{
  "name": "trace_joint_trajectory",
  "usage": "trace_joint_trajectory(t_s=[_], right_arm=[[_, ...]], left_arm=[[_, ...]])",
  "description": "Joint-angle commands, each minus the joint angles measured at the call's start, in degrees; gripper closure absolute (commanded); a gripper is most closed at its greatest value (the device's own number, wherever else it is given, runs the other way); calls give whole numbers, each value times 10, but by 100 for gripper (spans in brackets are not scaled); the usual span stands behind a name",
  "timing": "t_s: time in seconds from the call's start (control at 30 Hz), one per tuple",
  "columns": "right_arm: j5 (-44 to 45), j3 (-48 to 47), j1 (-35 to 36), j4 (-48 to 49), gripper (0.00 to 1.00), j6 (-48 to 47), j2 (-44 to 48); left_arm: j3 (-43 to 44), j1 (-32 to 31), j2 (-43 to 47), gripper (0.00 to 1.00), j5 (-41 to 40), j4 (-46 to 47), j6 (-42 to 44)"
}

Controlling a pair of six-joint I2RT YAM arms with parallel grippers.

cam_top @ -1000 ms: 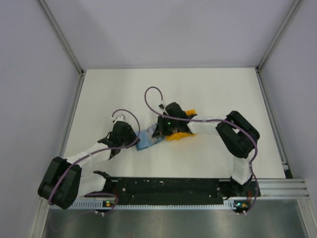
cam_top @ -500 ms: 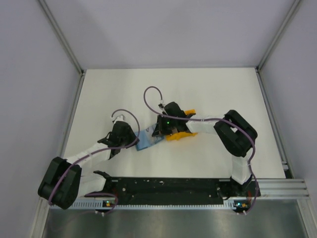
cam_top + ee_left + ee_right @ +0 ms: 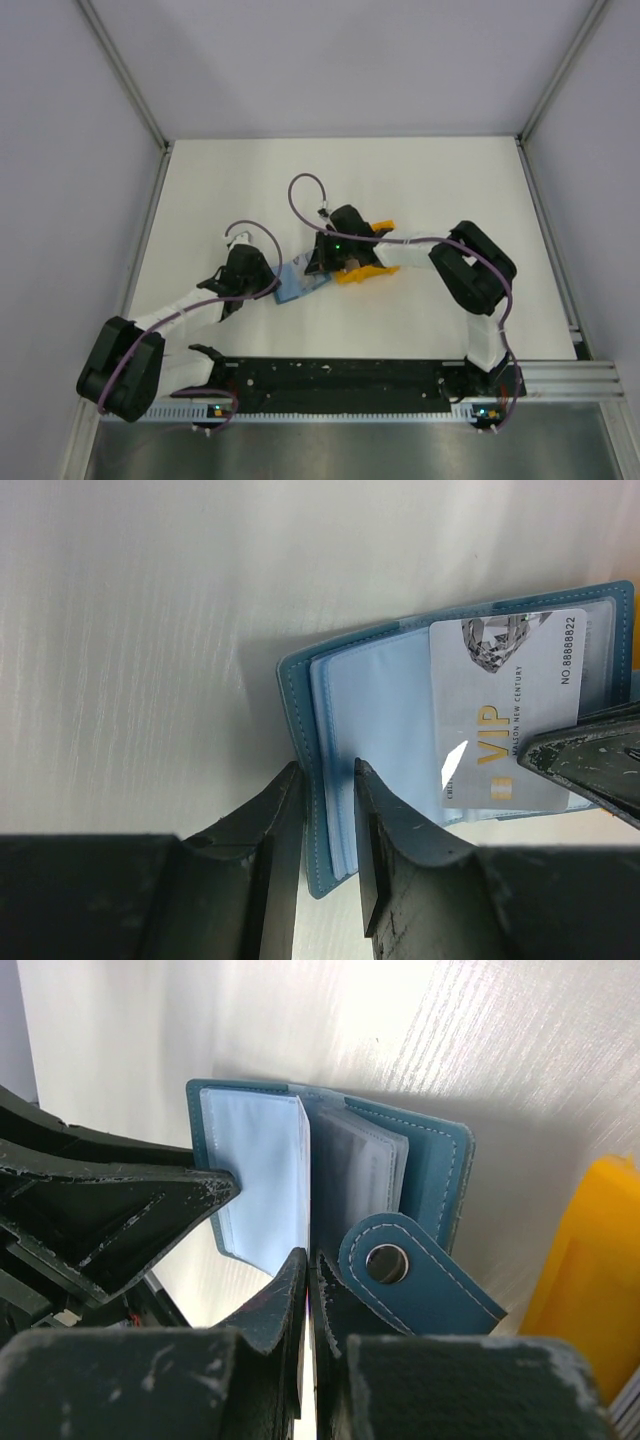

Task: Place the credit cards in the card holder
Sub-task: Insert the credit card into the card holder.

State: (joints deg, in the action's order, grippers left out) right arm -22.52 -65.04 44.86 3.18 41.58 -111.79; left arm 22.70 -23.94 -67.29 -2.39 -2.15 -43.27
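Observation:
The teal-blue card holder (image 3: 300,690) lies open on the white table, its pale blue pockets (image 3: 370,710) showing. My left gripper (image 3: 325,785) is part open around its near edge, one finger on each side. A pale card marked VIP (image 3: 510,710) lies partly over the pockets. My right gripper (image 3: 310,1265) is shut on that card, which shows edge-on between its fingers, beside the holder's snap strap (image 3: 410,1280). In the top view the holder (image 3: 296,288) lies between the left gripper (image 3: 268,288) and the right gripper (image 3: 318,268). No other cards are visible.
An orange plastic rack (image 3: 366,268) stands right behind the right gripper, and also shows in the right wrist view (image 3: 590,1260). The table's side rails and grey walls lie far off. A black bar crosses the near edge (image 3: 330,375).
The right gripper with the card has edged a little left toward the card holder. The left arm and the holder have stayed put.

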Motion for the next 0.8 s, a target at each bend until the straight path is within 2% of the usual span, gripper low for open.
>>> trace_joint_trajectory(t_s=[0.0, 0.53, 0.77], right_arm=[[22, 35, 10, -28, 100, -19, -6], [62, 30, 29, -45, 100, -8, -2], [43, 3, 49, -49, 100, -12, -19]], left_arm=[[-1, 3, -7, 69, -3, -10, 8], [-6, 4, -5, 69, 3, 2, 5], [-6, 4, -9, 69, 10, 8, 6]])
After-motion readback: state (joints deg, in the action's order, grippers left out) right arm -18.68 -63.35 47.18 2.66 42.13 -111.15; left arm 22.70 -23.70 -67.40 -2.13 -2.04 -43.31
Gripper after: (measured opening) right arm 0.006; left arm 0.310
